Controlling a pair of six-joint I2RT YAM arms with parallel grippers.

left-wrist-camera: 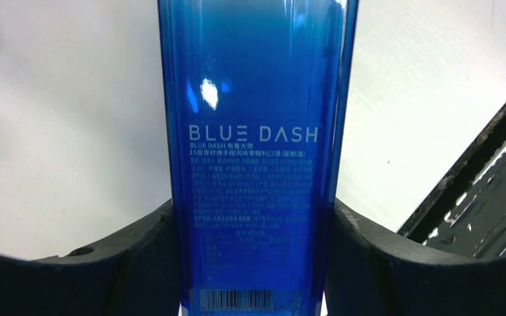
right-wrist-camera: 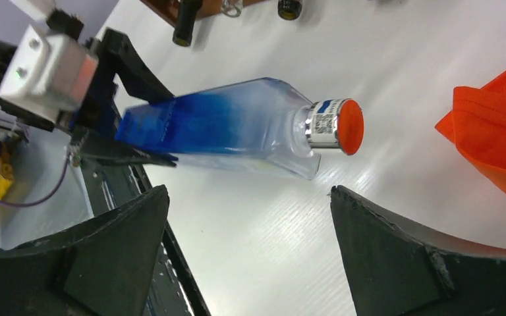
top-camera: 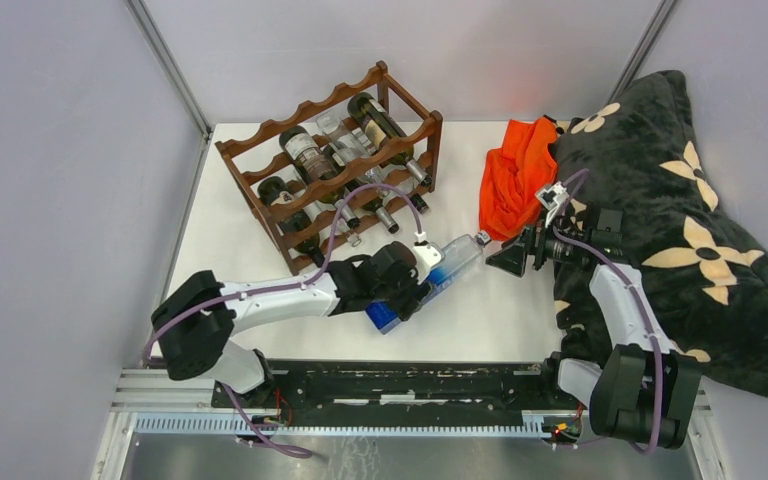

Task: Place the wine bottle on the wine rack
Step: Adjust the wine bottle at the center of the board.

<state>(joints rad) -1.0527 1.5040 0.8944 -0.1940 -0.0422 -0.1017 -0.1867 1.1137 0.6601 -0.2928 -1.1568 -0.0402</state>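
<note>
White table (top-camera: 500, 320), grey walls. Your left gripper (top-camera: 412, 288) is clamped across the lower body of the bottle (top-camera: 452, 266), which lies near-level at mid-table with its neck toward the right gripper (top-camera: 508, 258). That one gapes wide just off the cap, holding nothing; the left alone likely carries. Bottle: flat-sided, blue fading to clear, orange cap. The rack (top-camera: 305, 110) stands behind.

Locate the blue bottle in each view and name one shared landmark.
Top external: bottle at centre, slanting up-right.
Left wrist: bottle fills the middle, top to bottom.
Right wrist: bottle at centre, neck to the right.
Landmark: the left tool gripping its blue end shows in all three.
</note>
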